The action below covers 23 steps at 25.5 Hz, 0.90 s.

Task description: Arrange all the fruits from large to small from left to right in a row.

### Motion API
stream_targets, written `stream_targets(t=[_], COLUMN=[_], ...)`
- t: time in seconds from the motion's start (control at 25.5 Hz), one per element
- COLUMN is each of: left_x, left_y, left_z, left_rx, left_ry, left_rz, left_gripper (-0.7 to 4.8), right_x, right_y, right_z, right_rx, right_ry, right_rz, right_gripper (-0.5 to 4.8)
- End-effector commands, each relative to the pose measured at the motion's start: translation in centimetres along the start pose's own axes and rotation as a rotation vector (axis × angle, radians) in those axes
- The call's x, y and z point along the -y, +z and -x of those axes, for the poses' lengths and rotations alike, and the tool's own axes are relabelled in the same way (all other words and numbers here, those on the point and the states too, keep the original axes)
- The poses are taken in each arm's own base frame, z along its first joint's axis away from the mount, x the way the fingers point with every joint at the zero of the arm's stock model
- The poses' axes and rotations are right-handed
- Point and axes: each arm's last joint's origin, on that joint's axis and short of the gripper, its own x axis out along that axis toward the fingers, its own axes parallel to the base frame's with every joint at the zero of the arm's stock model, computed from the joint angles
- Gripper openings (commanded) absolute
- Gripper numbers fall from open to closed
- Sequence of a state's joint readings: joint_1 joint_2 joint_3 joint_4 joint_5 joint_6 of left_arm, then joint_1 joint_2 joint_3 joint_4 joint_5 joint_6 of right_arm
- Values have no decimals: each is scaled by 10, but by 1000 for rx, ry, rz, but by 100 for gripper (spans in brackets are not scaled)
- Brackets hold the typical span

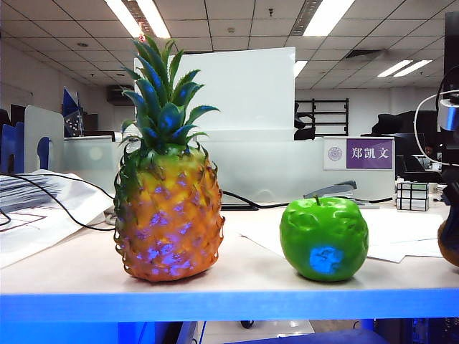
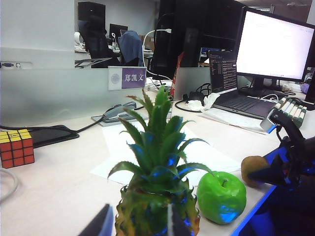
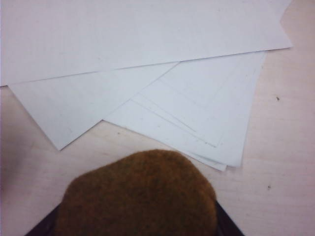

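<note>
The pineapple [image 1: 169,222] stands upright at the left of the table, and the green apple [image 1: 324,239] sits to its right. The brown kiwi [image 1: 450,244] shows only partly at the far right edge. My right gripper [image 3: 138,231] is shut on the kiwi [image 3: 138,196], which hangs low over the table beside white sheets; whether it touches the table I cannot tell. In the left wrist view the right gripper [image 2: 275,172] holds the kiwi [image 2: 253,169] to the right of the apple [image 2: 221,196]. My left gripper [image 2: 135,226] is open, with the pineapple [image 2: 157,196] beyond its fingers.
A puzzle cube [image 1: 412,195] and a grey stapler [image 1: 337,190] stand at the back of the table. Loose white sheets [image 3: 147,59] lie behind the apple. Black cables [image 1: 50,197] run across the left side. The blue front edge [image 1: 229,304] lies just before the fruits.
</note>
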<state>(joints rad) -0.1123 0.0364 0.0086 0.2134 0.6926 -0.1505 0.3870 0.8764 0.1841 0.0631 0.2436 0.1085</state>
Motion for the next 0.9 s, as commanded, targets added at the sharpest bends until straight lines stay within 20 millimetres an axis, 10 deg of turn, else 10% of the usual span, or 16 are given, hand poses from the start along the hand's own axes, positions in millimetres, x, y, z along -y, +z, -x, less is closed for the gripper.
stream_targets(t=[0.04,0.27,0.9], left_x=[0,0,0], left_y=[1,1,1], left_z=[0,0,0], left_rx=[10,10,10], left_ry=[-1,-1,-1], left_rz=[-8,-8,-9], left_gripper=[152,152,152], right_x=[0,0,-1], right_y=[3,3,8], right_z=[0,0,0], right_rx=[20,21,78], right_ry=[2,2,-8], right_rz=[-9,-9,-24], right_gripper=[-5,185,331])
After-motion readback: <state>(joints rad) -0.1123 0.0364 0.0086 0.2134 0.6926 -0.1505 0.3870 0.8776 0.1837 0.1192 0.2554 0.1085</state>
